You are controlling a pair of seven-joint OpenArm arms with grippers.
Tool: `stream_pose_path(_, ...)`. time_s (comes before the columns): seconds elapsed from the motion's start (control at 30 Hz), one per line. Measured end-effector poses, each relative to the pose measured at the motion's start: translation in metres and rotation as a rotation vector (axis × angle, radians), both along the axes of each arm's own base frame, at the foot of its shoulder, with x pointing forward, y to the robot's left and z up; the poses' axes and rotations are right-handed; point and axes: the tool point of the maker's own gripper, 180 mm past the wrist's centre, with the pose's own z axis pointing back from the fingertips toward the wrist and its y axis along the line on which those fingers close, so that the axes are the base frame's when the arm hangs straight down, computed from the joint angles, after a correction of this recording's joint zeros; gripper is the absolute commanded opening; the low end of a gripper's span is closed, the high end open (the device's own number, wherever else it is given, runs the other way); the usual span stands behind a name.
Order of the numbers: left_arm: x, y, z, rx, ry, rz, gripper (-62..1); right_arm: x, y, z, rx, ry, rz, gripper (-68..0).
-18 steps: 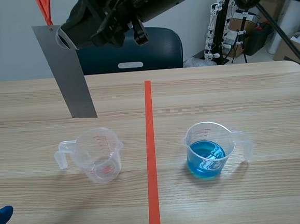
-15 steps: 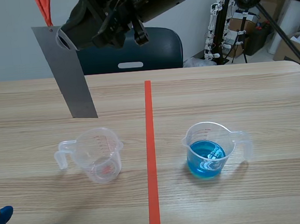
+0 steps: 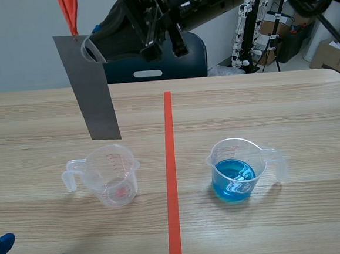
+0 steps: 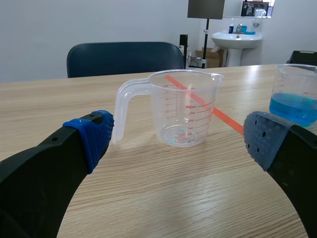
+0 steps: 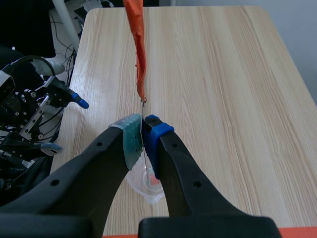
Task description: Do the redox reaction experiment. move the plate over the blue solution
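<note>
Rightward a little has gone the plate, a flat, dull-grey metal strip with an orange ribbon at its top; the right arm's fingers pinch its upper edge, and it hangs left of the tape line, above the clear plastic jug, well apart from the blue solution; the left arm's fingers are spread wide, low over the woodgrain tabletop.

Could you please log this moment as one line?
right hand: shut on plate | plate: hanging over clear jug | blue solution: across tape, untouched | left hand: open, low
</note>
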Motion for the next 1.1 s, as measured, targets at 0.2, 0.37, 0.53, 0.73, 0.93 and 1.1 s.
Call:
stream_pose_path(0.2,0.000,0.000,0.000,0.000,0.000,0.000,-5.8,0.006,-0.035,0.002,0.021,0.007,-0.020,-66.9)
stream_pose_path(0.37,0.000,0.000,0.000,0.000,0.000,0.000,-5.8,0.009,-0.070,0.008,0.053,0.002,-0.047,-66.9)
stream_pose_path(0.53,-0.006,0.004,0.001,0.017,0.007,-0.015,-5.9,0.021,-0.114,0.016,0.060,-0.021,-0.162,-66.9)
stream_pose_path(0.73,-0.021,0.017,0.019,0.090,-0.007,-0.101,-24.3,0.021,-0.160,0.023,0.021,-0.051,-0.261,-66.9)
stream_pose_path(0.93,-0.021,0.025,0.055,0.178,-0.084,-0.250,-33.9,0.018,-0.194,0.017,-0.002,-0.037,-0.345,-66.9)
stream_pose_path(1.1,-0.024,0.026,0.080,0.247,-0.123,-0.402,-42.0,0.007,-0.208,-0.005,-0.051,-0.055,-0.343,-66.9)
